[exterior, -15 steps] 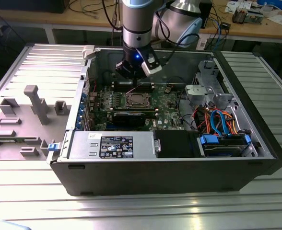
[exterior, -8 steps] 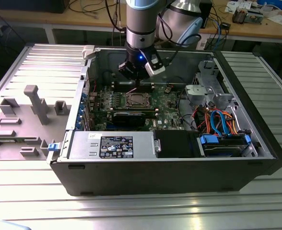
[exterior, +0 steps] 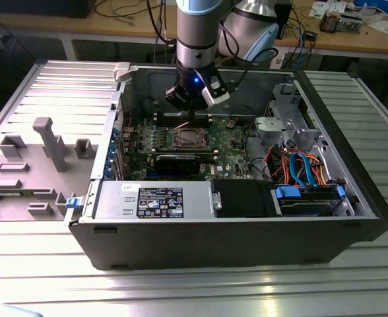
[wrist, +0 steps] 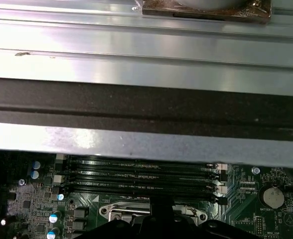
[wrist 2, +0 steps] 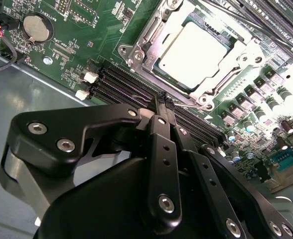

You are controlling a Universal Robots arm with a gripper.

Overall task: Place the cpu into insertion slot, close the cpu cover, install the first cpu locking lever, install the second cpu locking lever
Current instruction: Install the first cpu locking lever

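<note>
Gripper fingers are being seen pinched together, nothing visibly gripped. The cpu is being seen seated under the cpu cover, frame-centre in the exterior view, just below the fingertips.

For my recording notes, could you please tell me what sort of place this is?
Probably a robotics lab or workshop: an open computer case sits on a ribbed metal table, a robot arm reaches into it, and wooden benches strewn with cables stand behind.
</note>
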